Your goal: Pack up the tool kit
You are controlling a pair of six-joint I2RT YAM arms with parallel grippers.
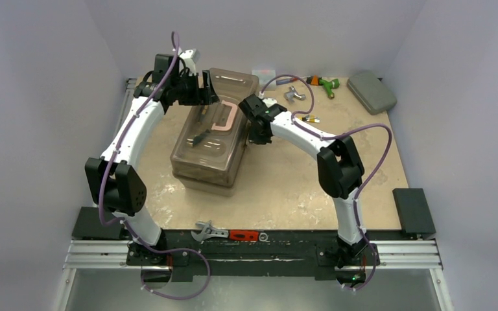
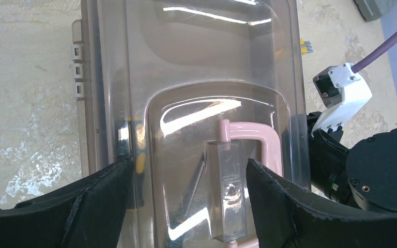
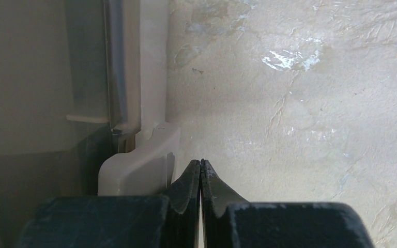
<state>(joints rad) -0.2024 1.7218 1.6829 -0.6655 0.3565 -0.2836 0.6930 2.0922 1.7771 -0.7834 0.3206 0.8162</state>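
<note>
The tool kit's big beige-tan toolbox (image 1: 209, 139) lies closed on the table's left half, its pale pink handle (image 1: 223, 119) flat on the translucent lid. My left gripper (image 1: 205, 97) hovers over the lid's far half, open. In the left wrist view its black fingers (image 2: 95, 204) stand wide apart either side of the handle (image 2: 268, 142) and grip nothing. My right gripper (image 1: 255, 134) is low beside the box's right wall, shut and empty. In the right wrist view its closed tips (image 3: 201, 169) sit just right of a pale latch (image 3: 137, 166) on the toolbox (image 3: 31, 77).
A red-handled wrench (image 1: 228, 234) lies at the table's near edge. At the back right are a green tool (image 1: 325, 84), a metal piece (image 1: 292, 94), a small yellow-tipped bit (image 1: 310, 119), a grey-green case (image 1: 371, 91) and a small clear box (image 1: 264, 71).
</note>
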